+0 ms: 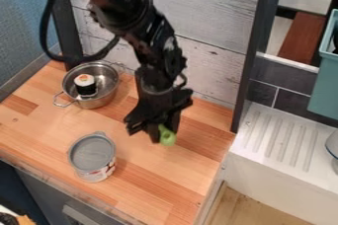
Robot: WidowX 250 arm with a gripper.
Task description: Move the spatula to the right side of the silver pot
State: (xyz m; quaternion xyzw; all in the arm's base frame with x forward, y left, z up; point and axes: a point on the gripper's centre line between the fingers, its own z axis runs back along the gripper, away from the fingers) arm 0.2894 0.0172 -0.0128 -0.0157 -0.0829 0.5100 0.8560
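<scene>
My gripper (153,126) hangs low over the middle of the wooden counter, to the right of the silver pot and nearer the counter's front. A small green piece (167,137), perhaps part of the spatula, shows at the gripper's lower right; the rest of it is hidden behind the black gripper. The gripper holds it. The silver pot (108,97) stands upright at the counter's back left, with a sushi-like roll (85,85) inside.
A can with a grey lid (92,153) stands left of the gripper, near the counter's front. A plank wall (208,66) rises behind. At the right are a dark post (250,58), a white ribbed drainboard (280,137) and a teal bin (323,88).
</scene>
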